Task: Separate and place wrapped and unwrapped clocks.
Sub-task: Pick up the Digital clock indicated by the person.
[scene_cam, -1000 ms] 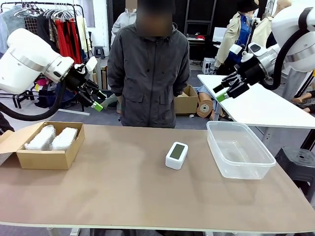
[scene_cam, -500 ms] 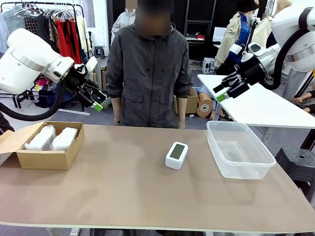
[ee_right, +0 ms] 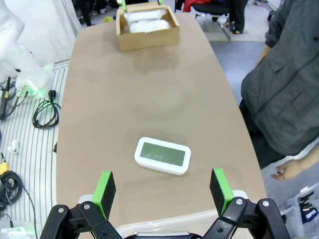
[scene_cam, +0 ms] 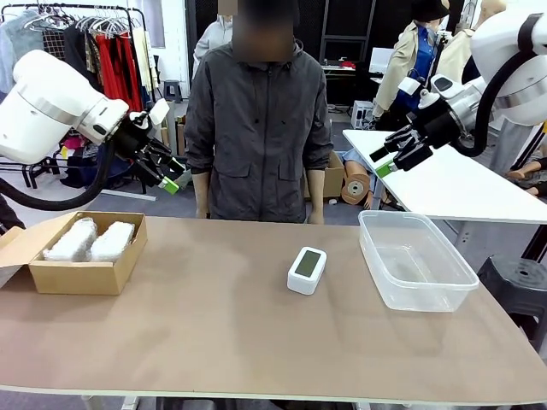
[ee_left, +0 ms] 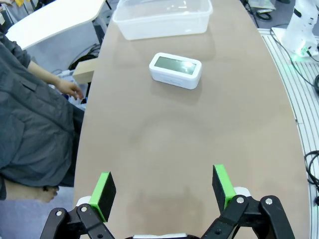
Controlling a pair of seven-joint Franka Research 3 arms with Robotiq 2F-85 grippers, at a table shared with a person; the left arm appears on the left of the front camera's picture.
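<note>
Since a second ago the person (scene_cam: 256,128) at the 12 o'clock side of the table (scene_cam: 214,342) has brought both arms down, and the hands (scene_cam: 315,213) hang at the far table edge; both arms and everything on the table sit as they did. The left gripper (scene_cam: 173,173) hovers in the air toward 10 o'clock from the table's middle, its claw spread wide and holding nothing; the left wrist view shows its green pads (ee_left: 105,189) well apart over bare tabletop. The right gripper (scene_cam: 382,160) hovers toward 2 o'clock, also wide and empty. The bare clock (scene_cam: 306,269), white with a grey-green screen facing up, lies near the middle of the table, apart from both claws. At 3 o'clock from it, a little farther back, stands a clear tub (scene_cam: 427,295) with nothing in it. At 9 o'clock, near the table's left edge, stands an open cardboard box (scene_cam: 77,275), and the two wrapped bundles (scene_cam: 71,239) lie inside it side by side, touching, long sides running toward 12 o'clock.
</note>
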